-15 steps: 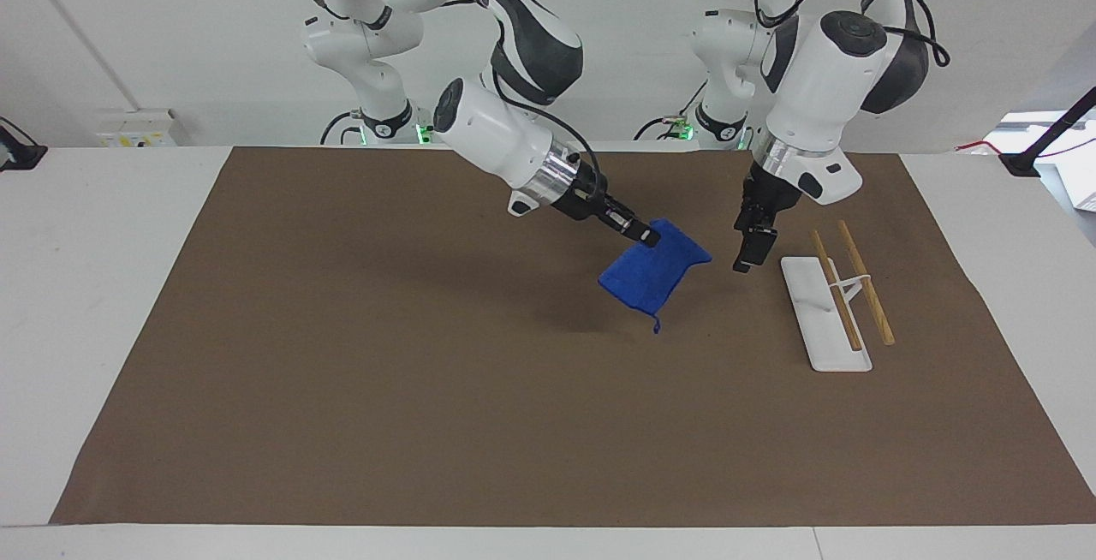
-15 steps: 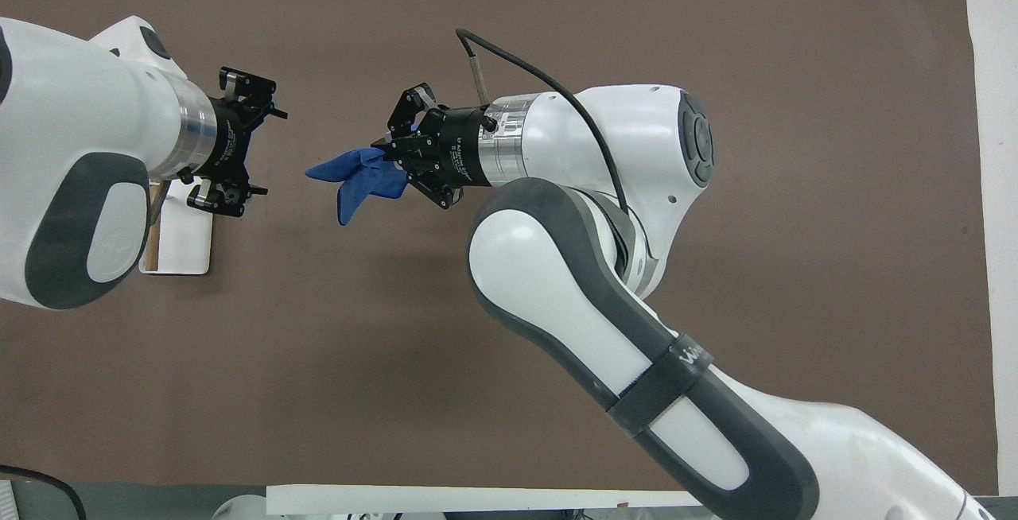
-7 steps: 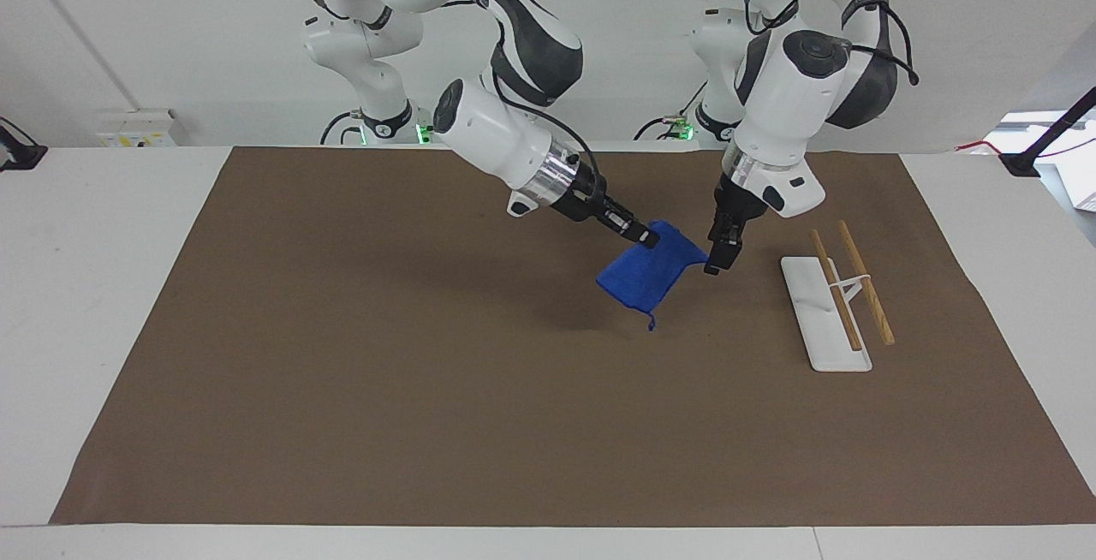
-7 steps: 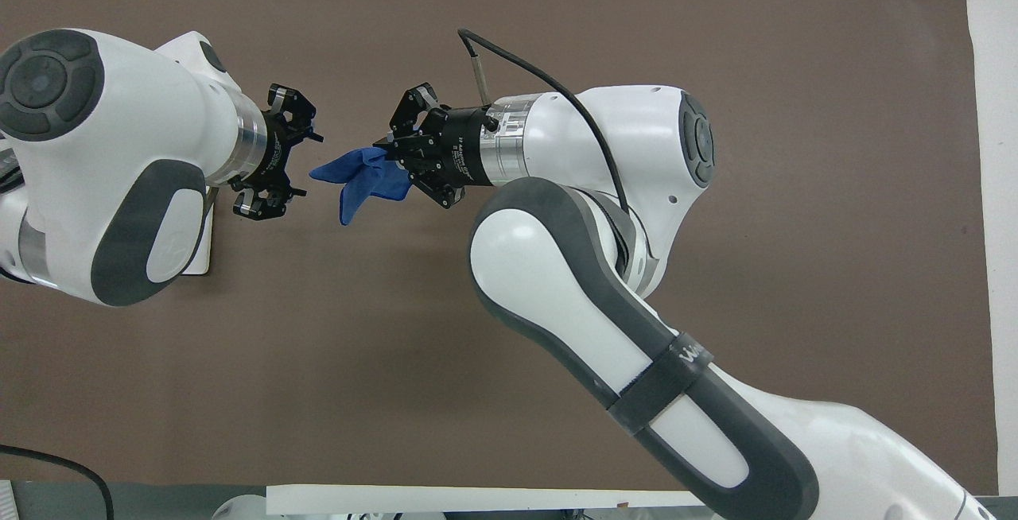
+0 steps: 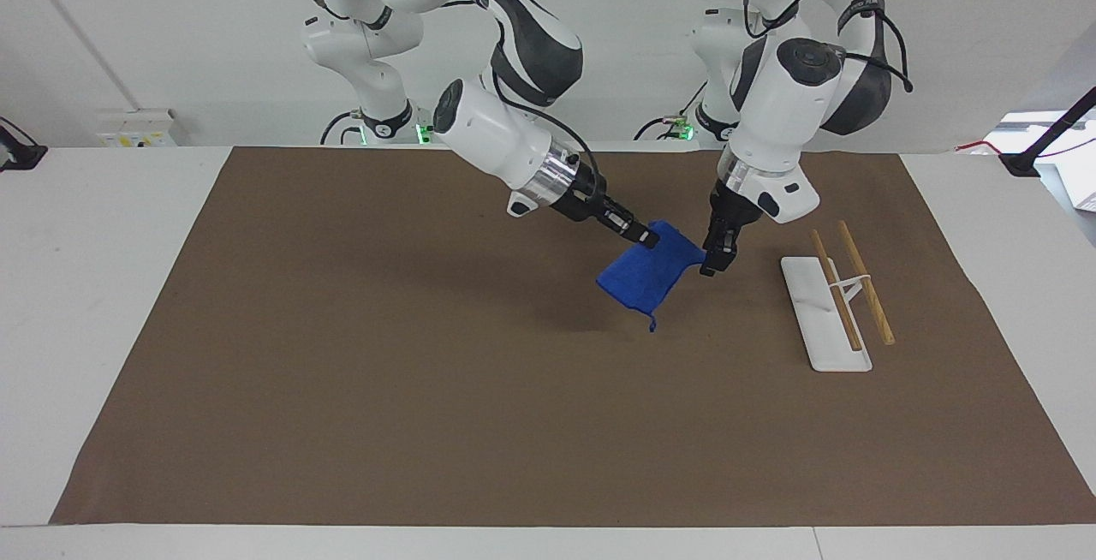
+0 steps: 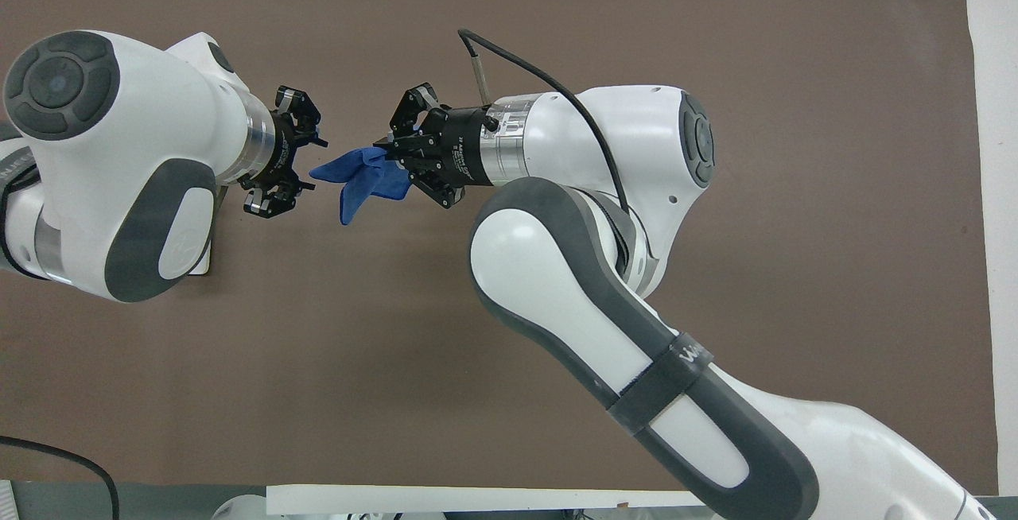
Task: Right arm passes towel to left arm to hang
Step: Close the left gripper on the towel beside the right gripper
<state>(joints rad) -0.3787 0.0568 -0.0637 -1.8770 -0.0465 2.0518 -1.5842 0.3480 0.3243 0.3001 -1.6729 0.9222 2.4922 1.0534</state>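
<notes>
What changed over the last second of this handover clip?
The left gripper swung away from the white rack toward the blue towel and now sits at the towel's free corner; whether it has gripped it is not clear. The right gripper stayed put, holding the towel up over the brown mat. The rack did not move.

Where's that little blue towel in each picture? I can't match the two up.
Facing view: the towel hangs in mid-air near the middle, held up by the right gripper.
Overhead view: the towel is between the two grippers, above centre.
Shared landmark: the white rack, mostly hidden under the left arm overhead.
</notes>
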